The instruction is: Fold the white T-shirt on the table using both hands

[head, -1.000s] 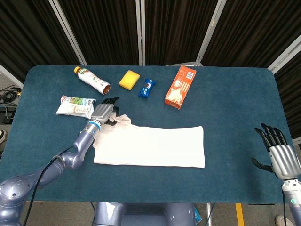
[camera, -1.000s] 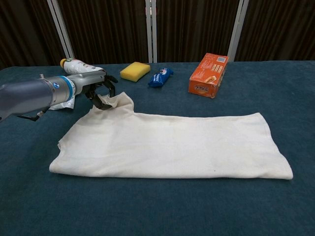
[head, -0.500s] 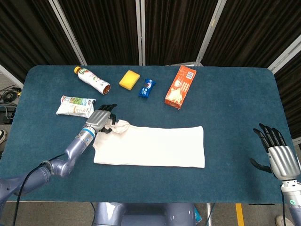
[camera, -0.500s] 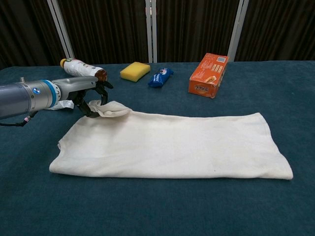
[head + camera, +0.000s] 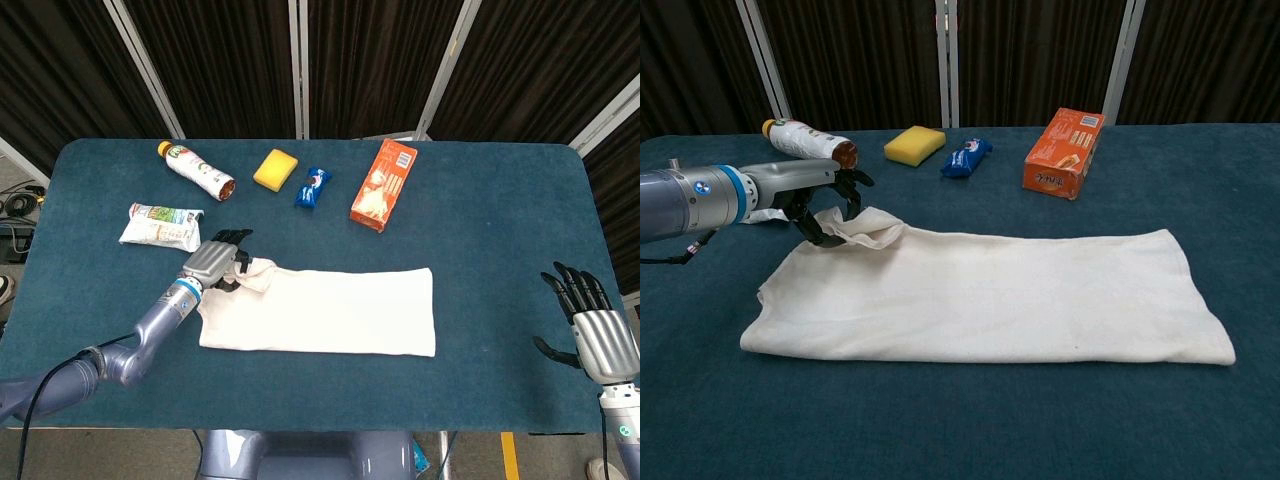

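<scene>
Counting on the worktop (image 5: 500, 200): one white T-shirt (image 5: 330, 312), one bottle (image 5: 194, 170), one yellow sponge (image 5: 275, 168), one blue snack packet (image 5: 312, 186), one orange box (image 5: 383, 185), one white-green pouch (image 5: 160, 224). Two hands showing: left hand (image 5: 212, 262), right hand (image 5: 598, 335).

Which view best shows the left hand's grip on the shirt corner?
Chest view: left hand side-on, fingers pinching the T-shirt corner, lifted and bunched. Head view shows the hand from above, its back hiding the contact.
</scene>
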`<state>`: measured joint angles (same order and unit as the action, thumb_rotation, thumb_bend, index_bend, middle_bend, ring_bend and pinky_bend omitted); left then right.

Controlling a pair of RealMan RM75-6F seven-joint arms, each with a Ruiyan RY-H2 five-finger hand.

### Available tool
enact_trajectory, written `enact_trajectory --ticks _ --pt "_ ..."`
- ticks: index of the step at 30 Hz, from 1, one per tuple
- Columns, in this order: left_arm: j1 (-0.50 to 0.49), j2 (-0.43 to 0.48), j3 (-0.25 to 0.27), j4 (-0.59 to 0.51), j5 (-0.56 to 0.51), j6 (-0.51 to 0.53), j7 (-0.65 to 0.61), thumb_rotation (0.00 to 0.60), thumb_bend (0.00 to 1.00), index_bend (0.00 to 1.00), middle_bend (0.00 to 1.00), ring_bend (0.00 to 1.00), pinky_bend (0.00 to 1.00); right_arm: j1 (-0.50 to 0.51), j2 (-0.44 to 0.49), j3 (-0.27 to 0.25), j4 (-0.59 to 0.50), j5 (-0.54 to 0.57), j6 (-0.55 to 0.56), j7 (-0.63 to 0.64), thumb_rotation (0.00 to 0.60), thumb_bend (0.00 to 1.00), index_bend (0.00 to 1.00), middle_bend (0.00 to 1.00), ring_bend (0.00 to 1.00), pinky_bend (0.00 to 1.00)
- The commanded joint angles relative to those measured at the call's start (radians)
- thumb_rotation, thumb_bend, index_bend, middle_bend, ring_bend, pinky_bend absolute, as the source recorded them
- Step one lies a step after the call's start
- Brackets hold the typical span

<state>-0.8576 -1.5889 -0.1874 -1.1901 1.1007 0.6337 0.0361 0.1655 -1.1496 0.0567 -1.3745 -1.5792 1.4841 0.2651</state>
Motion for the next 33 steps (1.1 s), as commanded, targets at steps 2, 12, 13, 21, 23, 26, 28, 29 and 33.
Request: enact_trajectory --ticks 2,12,13,21,23,26,28,29,33 --pt "0.004 0.011 0.017 -0.024 -0.002 0.005 0.021 0.600 0.65 0.69 0.00 0.00 0.00 0.000 0.001 0.000 0.000 -0.001 0.001 0.001 0.600 0.10 0.13 0.00 0.00 0.00" --pt "-0.001 -0.028 0.034 -0.030 -0.030 0.004 0.044 0.600 0.65 0.68 0.00 0.00 0.00 -0.001 0.003 0.001 -0.002 -0.002 0.004 0.003 0.600 0.09 0.13 0.00 0.00 0.00" --pt "-0.001 -0.030 0.035 -0.030 -0.032 0.005 0.045 0.600 0.65 0.68 0.00 0.00 0.00 -0.002 0.003 0.001 -0.002 -0.001 0.004 0.004 0.600 0.10 0.13 0.00 0.00 0.00" --pt "-0.002 -0.033 0.047 -0.034 -0.037 0.001 0.055 0.600 0.64 0.54 0.00 0.00 0.00 -0.002 0.005 0.001 -0.002 -0.001 0.006 0.008 0.600 0.10 0.13 0.00 0.00 0.00" --pt "-0.002 -0.031 0.051 -0.036 -0.035 0.002 0.058 0.600 0.62 0.31 0.00 0.00 0.00 -0.003 0.005 0.001 -0.002 -0.002 0.007 0.008 0.600 0.10 0.13 0.00 0.00 0.00" --pt "0.000 -0.019 0.054 -0.046 -0.033 0.006 0.061 0.600 0.54 0.05 0.00 0.00 0.00 -0.004 0.007 0.002 -0.003 -0.002 0.010 0.008 0.600 0.09 0.13 0.00 0.00 0.00" --pt "0.002 -0.005 0.059 -0.057 -0.037 0.008 0.072 0.600 0.46 0.00 0.00 0.00 0.00 -0.004 0.007 0.002 -0.005 -0.002 0.011 0.008 0.600 0.09 0.13 0.00 0.00 0.00" --pt "0.003 0.003 0.061 -0.064 -0.040 0.010 0.079 0.600 0.43 0.00 0.00 0.00 0.00 -0.005 0.008 0.003 -0.005 -0.002 0.011 0.007 0.600 0.10 0.13 0.00 0.00 0.00" --pt "0.009 0.043 0.066 -0.109 -0.058 0.012 0.090 0.600 0.33 0.00 0.00 0.00 0.00 -0.005 0.008 0.002 -0.006 -0.003 0.013 0.008 0.600 0.10 0.13 0.00 0.00 0.00"
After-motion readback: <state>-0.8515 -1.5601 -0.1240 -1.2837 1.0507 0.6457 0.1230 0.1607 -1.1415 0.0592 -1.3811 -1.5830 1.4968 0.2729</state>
